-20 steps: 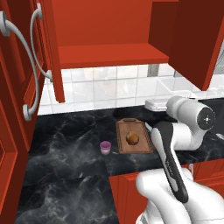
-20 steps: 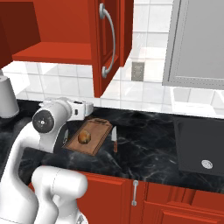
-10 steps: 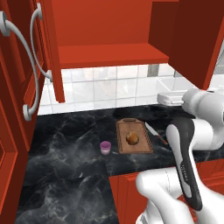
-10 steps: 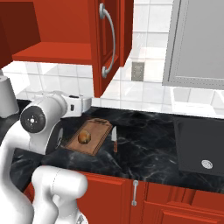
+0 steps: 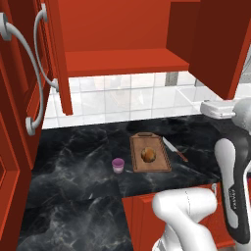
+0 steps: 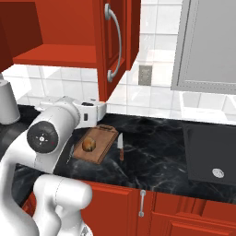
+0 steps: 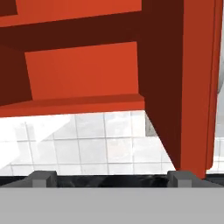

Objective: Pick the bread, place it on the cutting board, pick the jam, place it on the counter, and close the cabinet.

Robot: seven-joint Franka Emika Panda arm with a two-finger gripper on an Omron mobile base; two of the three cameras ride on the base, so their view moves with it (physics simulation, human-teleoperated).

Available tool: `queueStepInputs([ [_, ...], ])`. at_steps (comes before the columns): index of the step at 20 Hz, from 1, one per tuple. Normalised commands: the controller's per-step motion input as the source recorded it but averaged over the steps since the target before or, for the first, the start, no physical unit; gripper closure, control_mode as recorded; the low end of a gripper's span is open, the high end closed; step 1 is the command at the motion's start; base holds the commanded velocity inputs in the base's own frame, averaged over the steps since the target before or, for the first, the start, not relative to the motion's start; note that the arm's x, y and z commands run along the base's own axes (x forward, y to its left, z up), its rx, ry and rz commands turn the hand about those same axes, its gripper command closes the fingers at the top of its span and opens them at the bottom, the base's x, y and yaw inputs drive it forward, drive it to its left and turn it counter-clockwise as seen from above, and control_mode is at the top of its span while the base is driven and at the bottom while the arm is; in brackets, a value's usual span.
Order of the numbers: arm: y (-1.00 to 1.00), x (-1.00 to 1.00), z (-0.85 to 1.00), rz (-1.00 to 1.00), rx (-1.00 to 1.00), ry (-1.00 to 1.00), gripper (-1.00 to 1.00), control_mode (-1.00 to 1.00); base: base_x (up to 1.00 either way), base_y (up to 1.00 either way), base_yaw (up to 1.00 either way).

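Your gripper (image 7: pixel 112 177) stood spread wide, grasping nothing, facing the glossy red cabinet (image 7: pixel 192 83). The round, crusty bread (image 5: pixel 148 155) sat on the rimmed wooden cutting board (image 5: pixel 159 165); the squat purple jam (image 5: pixel 118 165) rested beside it on the veined black counter (image 5: pixel 73 162).

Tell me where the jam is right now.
In the left base view the jam stands on the counter, just left of the cutting board holding the bread.
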Motion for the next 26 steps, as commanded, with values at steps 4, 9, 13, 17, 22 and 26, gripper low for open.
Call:
queueStepInputs([
  [4,-0.25,-0.31,0.0,0.0,0.0,-0.12,-1.0,-1.0,0.0,0.0,0.0],
  [9,-0.25,-0.16,0.0,0.0,0.0,-0.09,-1.0,-1.0,0.0,0.0,0.0],
  [13,-0.28,0.0,0.0,0.01,0.0,-0.07,-1.0,-1.0,0.0,0.0,0.0],
  [17,-0.29,0.0,0.0,0.04,0.0,-0.08,-1.0,-1.0,0.0,0.0,0.0],
  [22,-0.25,0.0,0.0,0.06,0.0,-0.04,-1.0,-1.0,0.0,0.0,0.0],
  [26,-0.17,0.0,0.0,0.09,0.0,0.0,-1.0,-1.0,0.0,0.0,0.0],
])
